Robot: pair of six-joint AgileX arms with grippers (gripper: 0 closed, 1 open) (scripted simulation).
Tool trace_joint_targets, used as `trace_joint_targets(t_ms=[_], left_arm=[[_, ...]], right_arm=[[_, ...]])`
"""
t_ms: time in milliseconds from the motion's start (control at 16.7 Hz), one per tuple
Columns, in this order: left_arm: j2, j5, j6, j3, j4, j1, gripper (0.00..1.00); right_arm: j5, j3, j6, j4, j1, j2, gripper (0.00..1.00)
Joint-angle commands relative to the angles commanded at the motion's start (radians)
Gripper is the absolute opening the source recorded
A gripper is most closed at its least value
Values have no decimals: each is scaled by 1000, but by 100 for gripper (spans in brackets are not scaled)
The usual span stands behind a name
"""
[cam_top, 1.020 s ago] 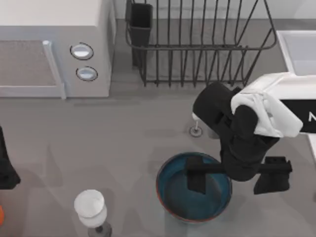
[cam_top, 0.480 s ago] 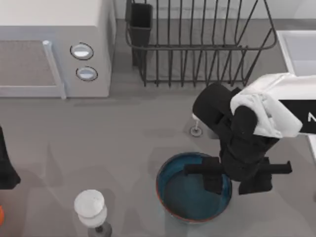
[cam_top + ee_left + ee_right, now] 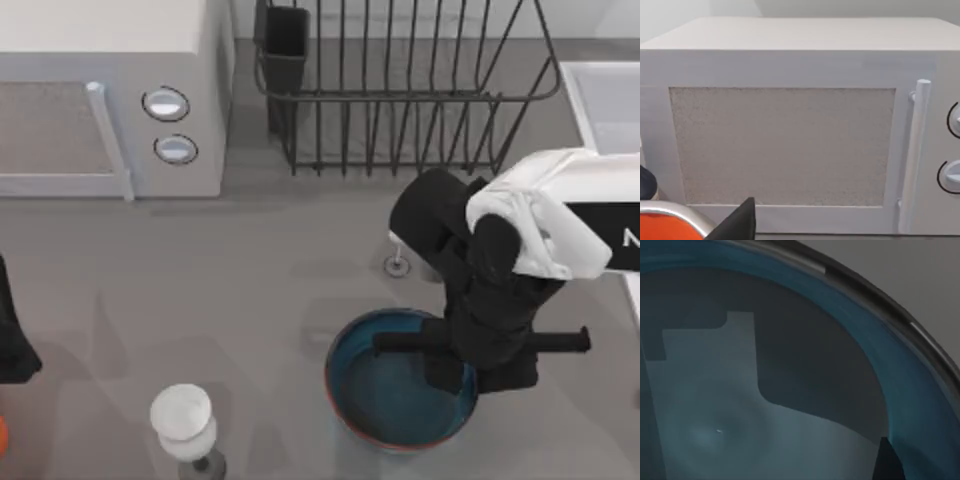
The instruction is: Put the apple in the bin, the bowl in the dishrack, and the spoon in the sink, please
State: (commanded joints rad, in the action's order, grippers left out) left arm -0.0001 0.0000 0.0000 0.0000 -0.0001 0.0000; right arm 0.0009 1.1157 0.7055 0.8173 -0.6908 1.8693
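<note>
The bowl (image 3: 385,395), blue inside with a reddish-brown rim, stands on the table near the front, right of the middle. My right gripper (image 3: 477,372) reaches down over the bowl's right side, one finger inside and one outside, shut on the wall. The right wrist view looks into the bowl's blue inside (image 3: 765,405), with one dark fingertip (image 3: 887,460) by the rim. The dishrack (image 3: 400,100) of black wire stands at the back. The sink (image 3: 610,100) lies at the back right. My left arm (image 3: 10,330) is parked at the left edge. The apple and spoon are out of view.
A white microwave (image 3: 100,100) fills the back left and faces the left wrist camera (image 3: 790,140). A white wine glass (image 3: 183,415) stands front left, and another glass's foot (image 3: 398,264) shows beside the right arm. An orange thing with a grey rim (image 3: 665,222) sits by the left gripper.
The right gripper's fingers have come together from wide apart onto the bowl's right wall. The bowl has shifted slightly to the right. The left arm has not moved.
</note>
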Motion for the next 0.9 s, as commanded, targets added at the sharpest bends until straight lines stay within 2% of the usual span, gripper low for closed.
trace_joint_targets(t_ms=[420, 900], left_arm=[[0, 0, 0, 0, 0, 0, 100], [0, 0, 0, 0, 0, 0, 100]], right_arm=[[0, 37, 1, 41, -2, -11, 0], [0, 260, -4, 378, 3, -113, 0]])
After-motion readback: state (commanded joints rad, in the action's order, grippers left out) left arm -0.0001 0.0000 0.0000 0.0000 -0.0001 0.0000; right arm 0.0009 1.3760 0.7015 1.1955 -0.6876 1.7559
